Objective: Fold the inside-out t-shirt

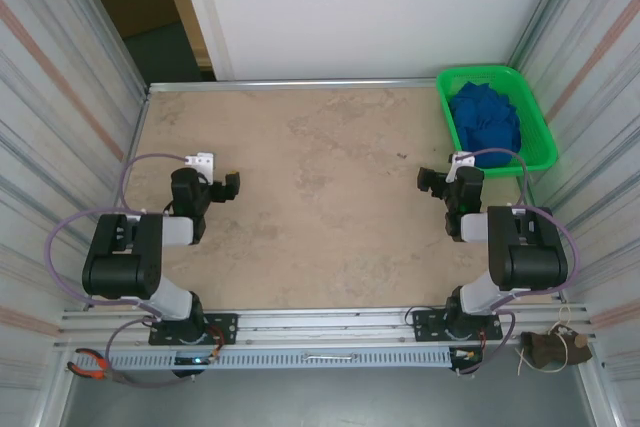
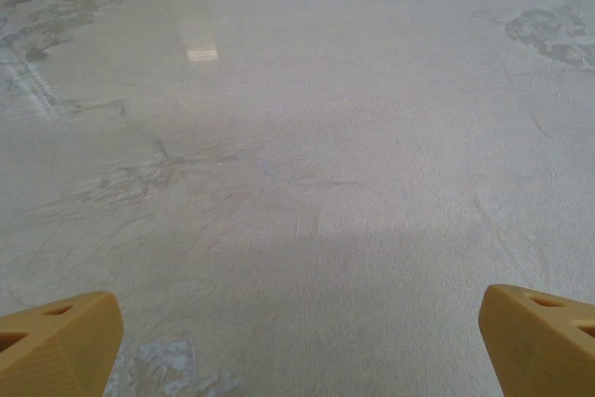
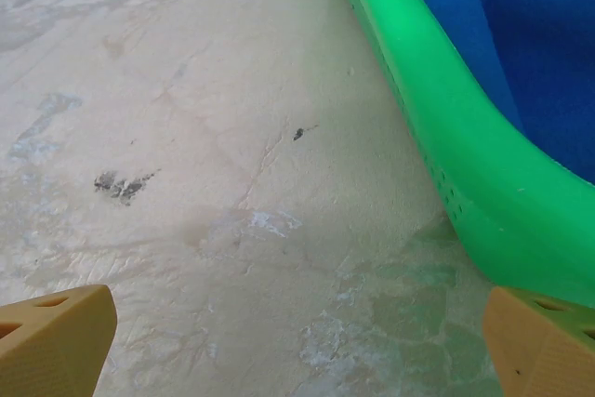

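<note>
**Item 1, left arm.** Folded at the near left of the table [image 1: 320, 217], elbow drawn back over its base and wrist low. The left gripper [image 2: 297, 350] has its 2 yellow fingertips [image 2: 58, 346] set wide apart with nothing between them, and bare tabletop lies ahead of it. It is well apart from the garment, with the full width of the table between.

**Item 2, right arm.** Folded the same way at the near right, mirroring item 1, wrist low and aimed toward the far edge. The right gripper [image 3: 297, 350] is spread wide and empty. The basket wall passes close by its right-hand fingertip.

**Item 3, green plastic mesh basket [image 1: 478, 74].** It sits in the far right corner of the table. Its long axis runs near to far, canted slightly.

**Item 4, inside-out t-shirt [image 1: 485, 117].** Royal blue, bunched in a heap inside item 3 and not yet laid out. The heap shows no clear long axis of its own and follows the basket's length. No graphic can be made out.

**Governing relation.** The shirt lies just ahead of the right gripper and to its right, over the basket rim. The right arm is plainly the nearer of the 2, so the first reach probably falls to it: up over the wall, then down into the cloth.
</note>
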Available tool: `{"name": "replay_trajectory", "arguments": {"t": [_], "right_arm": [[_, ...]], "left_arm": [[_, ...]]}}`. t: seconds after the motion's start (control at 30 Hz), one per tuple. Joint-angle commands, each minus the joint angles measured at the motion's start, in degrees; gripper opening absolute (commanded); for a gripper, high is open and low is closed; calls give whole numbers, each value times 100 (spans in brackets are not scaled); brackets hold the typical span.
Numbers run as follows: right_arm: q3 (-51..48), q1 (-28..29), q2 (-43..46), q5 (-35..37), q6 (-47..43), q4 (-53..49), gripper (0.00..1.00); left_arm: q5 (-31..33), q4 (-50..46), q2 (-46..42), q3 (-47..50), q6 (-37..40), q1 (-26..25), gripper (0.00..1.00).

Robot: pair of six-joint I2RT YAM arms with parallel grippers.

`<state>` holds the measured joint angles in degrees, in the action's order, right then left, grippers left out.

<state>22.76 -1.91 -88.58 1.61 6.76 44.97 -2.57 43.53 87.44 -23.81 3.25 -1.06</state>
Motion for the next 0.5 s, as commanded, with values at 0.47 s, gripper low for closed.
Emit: {"name": "replay_trajectory", "arguments": {"t": [0.47], "right_arm": [[70,-33,22,-36,-157,72,99]], "left_arm": [[-34,59,-36,-61,88,19,99]]}}
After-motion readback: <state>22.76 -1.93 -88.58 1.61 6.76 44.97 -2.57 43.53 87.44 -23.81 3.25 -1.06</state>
